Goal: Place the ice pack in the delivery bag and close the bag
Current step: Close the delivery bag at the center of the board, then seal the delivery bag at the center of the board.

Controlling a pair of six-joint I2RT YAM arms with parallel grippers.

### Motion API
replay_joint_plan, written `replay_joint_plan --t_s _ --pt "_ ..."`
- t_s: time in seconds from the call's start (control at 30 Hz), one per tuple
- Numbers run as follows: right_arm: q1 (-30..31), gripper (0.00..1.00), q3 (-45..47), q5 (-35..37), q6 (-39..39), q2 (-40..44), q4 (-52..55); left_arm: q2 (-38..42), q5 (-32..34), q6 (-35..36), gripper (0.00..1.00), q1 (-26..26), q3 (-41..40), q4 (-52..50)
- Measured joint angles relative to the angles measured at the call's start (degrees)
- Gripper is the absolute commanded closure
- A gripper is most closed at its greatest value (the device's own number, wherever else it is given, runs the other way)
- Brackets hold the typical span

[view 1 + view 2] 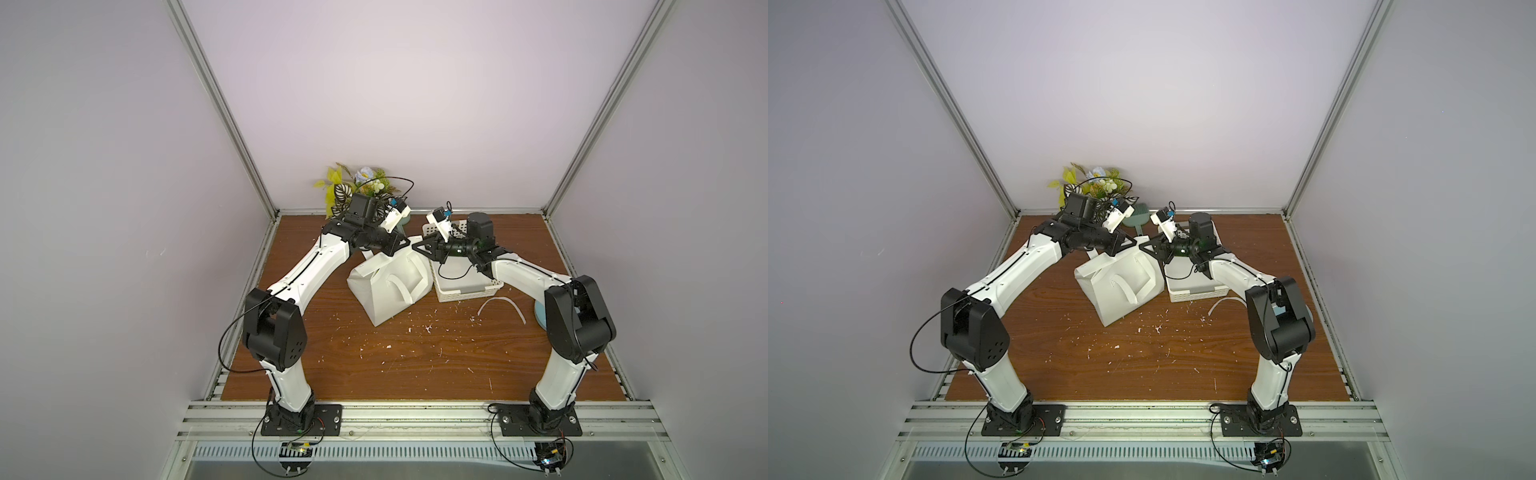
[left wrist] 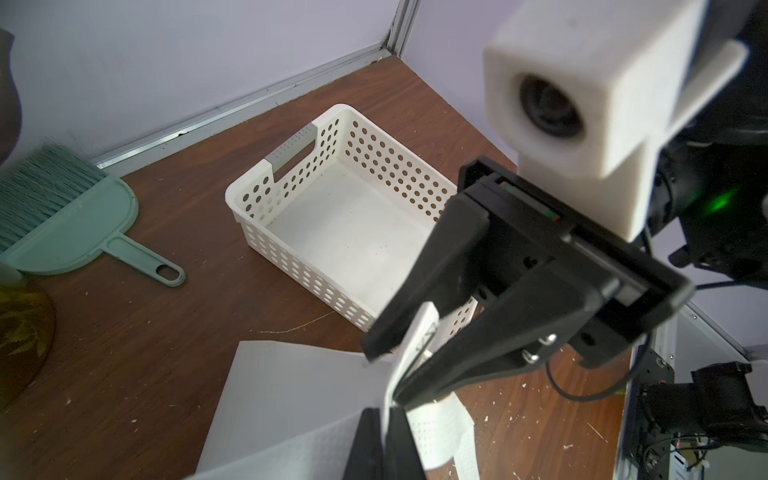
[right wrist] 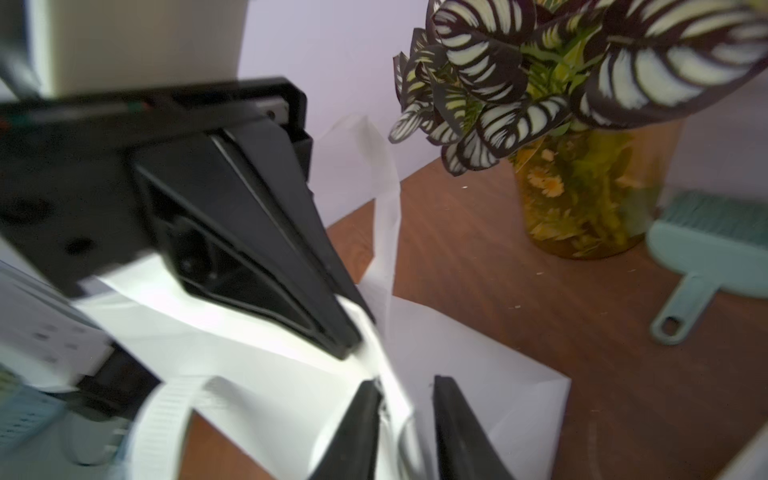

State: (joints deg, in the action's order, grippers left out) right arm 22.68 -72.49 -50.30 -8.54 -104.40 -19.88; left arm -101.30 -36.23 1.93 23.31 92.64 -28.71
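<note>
The white delivery bag (image 1: 382, 291) (image 1: 1113, 299) sits tilted mid-table, one strap loop hanging on its front. My left gripper (image 1: 408, 241) (image 2: 386, 415) is shut on the thin top rim of the bag (image 2: 282, 395). My right gripper (image 1: 414, 247) (image 2: 382, 378) (image 3: 407, 386) meets it tip to tip above the bag's mouth. The bag's thin white rim also stands between the right jaws, which are narrowed onto it. The rim runs on to the left fingertips. The bag's inside is hidden.
A white perforated basket (image 1: 465, 293) (image 2: 249, 195) stands just right of the bag, under the right forearm. A green hand brush (image 2: 70, 224) and a plant jar (image 3: 582, 199) sit by the back wall. A loose white strip (image 1: 503, 305) and white crumbs lie on the wood.
</note>
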Motion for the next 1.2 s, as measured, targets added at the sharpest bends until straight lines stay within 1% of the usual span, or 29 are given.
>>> replay_joint_plan --t_s 0.07,0.13,0.17,0.2,0.27,0.33,0.37,0.43,0.53,0.63,0.67,0.7,0.73,0.87,0.97,1.07,1.2 --pt "-0.11 0.81 0.0 -0.79 -0.15 -0.09 -0.07 0.02 0.11 0.0 0.96 0.0 -0.15 0.04" --pt "-0.28 0.86 0.0 -1.4 -0.37 -0.24 -0.48 0.11 0.13 0.0 0.93 0.0 -0.33 0.17" --pt "-0.33 0.88 0.0 -1.79 -0.5 -0.37 -0.79 0.15 0.26 0.0 0.9 0.0 -0.35 0.22" --pt "-0.33 0.89 0.0 -2.08 -0.63 -0.46 -0.9 0.17 0.39 0.02 0.83 0.0 -0.39 0.22" --pt "-0.37 0.96 0.0 -2.54 -0.66 -0.74 -1.4 0.35 0.59 0.17 0.71 0.0 -0.68 0.17" --pt "-0.42 0.98 0.0 -2.56 -0.94 -0.87 -1.57 0.61 0.96 0.11 0.59 0.0 -0.79 0.11" --pt "-0.48 0.99 0.0 -2.6 -0.92 -0.87 -1.73 0.87 1.36 -0.11 0.55 0.0 -0.79 0.07" --pt "-0.59 0.99 0.0 -2.56 -0.92 -0.87 -1.81 1.66 2.23 -0.52 0.5 -0.02 -0.87 -0.37" --pt "-1.01 0.99 0.0 -2.45 -0.92 -0.87 -2.03 4.87 3.41 -2.08 0.45 -0.9 -2.34 -0.59" --pt "-1.38 0.99 0.0 -2.25 -0.9 -0.87 -2.19 11.19 3.85 -4.24 0.31 -2.89 -7.58 1.25" --pt "-1.44 0.99 0.0 -2.23 -0.92 -0.9 -2.19 14.56 3.98 -5.16 0.16 -3.93 -10.95 3.06" --pt "-1.44 0.99 -0.04 -2.23 -0.9 -0.96 -2.19 17.25 4.13 -5.9 0.04 -4.46 -13.64 4.26" --pt "-1.44 0.99 -0.11 -2.14 -0.92 -1.05 -2.19 20.81 4.52 -6.78 0.01 -5.25 -17.42 6.14" --pt "-1.44 0.99 -0.24 -2.05 -0.92 -1.16 -2.19 36.17 8.26 -9.11 0.0 -6.05 -33.64 15.47" --pt "-1.44 0.99 -0.24 -2.08 -0.94 -1.16 -2.19 45.79 11.32 -9.46 0.0 -6.05 -43.1 21.84" --pt "-1.44 0.98 -0.26 -2.08 -0.94 -1.16 -2.19 51.1 13.44 -9.88 0.0 -6.05 -49.42 27.28" --pt "-1.44 0.98 -0.46 -2.14 -1.33 -1.6 -2.62 51.82 16.17 -10.32 0.0 -6.05 -54.73 32.54"
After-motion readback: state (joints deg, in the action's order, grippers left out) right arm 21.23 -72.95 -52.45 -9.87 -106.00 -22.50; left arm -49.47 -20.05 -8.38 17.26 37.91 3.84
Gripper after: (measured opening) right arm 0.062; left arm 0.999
